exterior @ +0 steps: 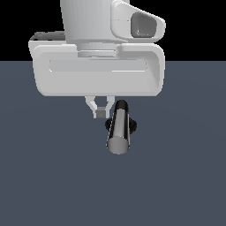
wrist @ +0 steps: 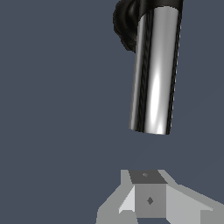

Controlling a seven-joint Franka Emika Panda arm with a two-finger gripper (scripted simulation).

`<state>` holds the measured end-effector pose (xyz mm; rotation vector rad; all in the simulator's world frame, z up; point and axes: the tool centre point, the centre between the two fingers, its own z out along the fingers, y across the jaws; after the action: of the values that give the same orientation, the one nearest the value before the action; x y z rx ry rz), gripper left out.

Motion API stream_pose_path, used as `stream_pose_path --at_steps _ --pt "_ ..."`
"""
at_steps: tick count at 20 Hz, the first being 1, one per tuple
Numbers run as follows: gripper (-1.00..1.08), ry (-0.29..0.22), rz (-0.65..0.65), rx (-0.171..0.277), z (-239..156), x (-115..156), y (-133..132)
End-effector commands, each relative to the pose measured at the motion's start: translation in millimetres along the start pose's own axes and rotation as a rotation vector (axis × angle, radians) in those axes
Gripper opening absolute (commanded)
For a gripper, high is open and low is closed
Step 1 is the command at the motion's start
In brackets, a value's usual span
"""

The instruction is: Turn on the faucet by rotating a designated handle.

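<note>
item: gripper [exterior: 102,108], white and grey, hanging below the broad white hand of the panda arm [exterior: 97,73]. fingers [exterior: 94,107] drawn in together so the tips meet over a small grey pad; no gap shows between them in either view, and nothing is held. in the wrist view the gripper [wrist: 148,199] appears as pale grey finger bodies converging on one square pad, again without any gap.

item: faucet [exterior: 119,126], small black fixture standing on the floor just beside the gripper, on the exterior view's right of it. only a dark rounded edge of its base and the black joint at the top are visible; the stem is mostly hidden behind the bar, so its shape is hard to make out.

item: handle [exterior: 118,131], straight shiny silver-grey cylinder with a flat round end, joined to the black elbow and reaching out from it toward the exterior camera. it lies close alongside the fingertips; whether they touch it is not clear, though a thin strip of floor seems to separate them. in the wrist view the handle [wrist: 154,74] lies ahead of the fingertips, apart from them, its free end nearest the pad.

item: floor [exterior: 48,176], plain dark slate-blue surface.
</note>
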<state>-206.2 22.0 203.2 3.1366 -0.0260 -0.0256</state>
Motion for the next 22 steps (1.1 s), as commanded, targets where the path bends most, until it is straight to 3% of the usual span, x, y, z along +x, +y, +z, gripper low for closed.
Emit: stream_pose_path --at_steps 1,12,22 --pt "-1.00 0.003 -0.001 0.001 17 5 -3" --pt "-1.00 0.012 -0.004 0.005 77 24 -13" --pt "-1.00 0.016 -0.005 0.006 102 34 -18"
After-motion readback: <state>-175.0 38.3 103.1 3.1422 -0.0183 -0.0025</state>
